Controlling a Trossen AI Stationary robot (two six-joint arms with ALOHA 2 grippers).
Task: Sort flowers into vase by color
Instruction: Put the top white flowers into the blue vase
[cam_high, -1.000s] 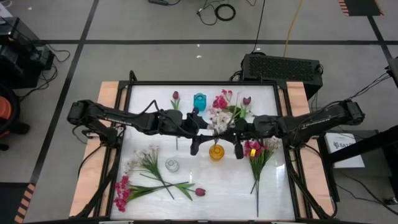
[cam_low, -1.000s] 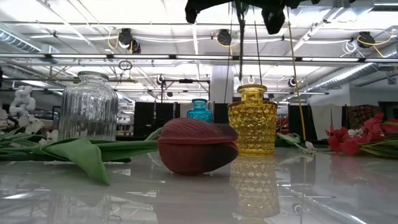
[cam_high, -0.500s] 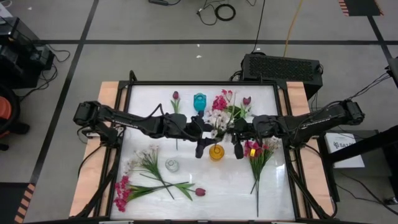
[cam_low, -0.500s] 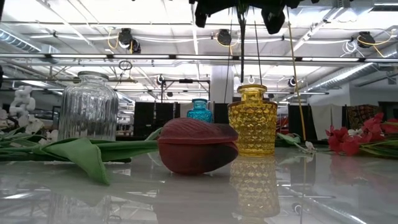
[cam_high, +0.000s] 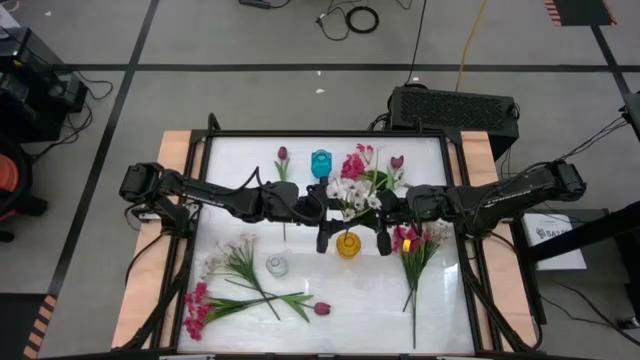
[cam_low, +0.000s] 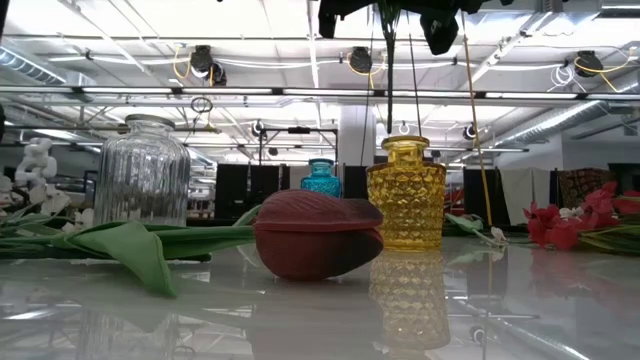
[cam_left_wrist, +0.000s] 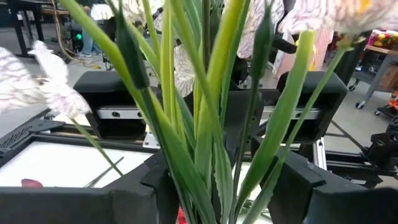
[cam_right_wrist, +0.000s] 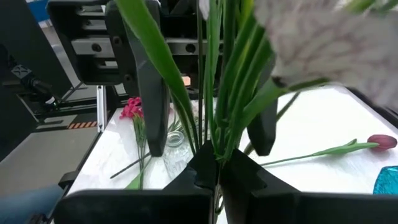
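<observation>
Above the yellow vase (cam_high: 347, 244) we hold the white-pink spray (cam_high: 350, 190): our right gripper (cam_right_wrist: 214, 171) pinches its stems, our left gripper (cam_high: 322, 238) stands apart around them.

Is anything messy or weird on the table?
Nothing is broken or spilled. Loose flowers lie flat on the table, unsorted, and a maroon tulip lies on its side by the yellow vase. The right tool holds a white spray above that vase.
</observation>
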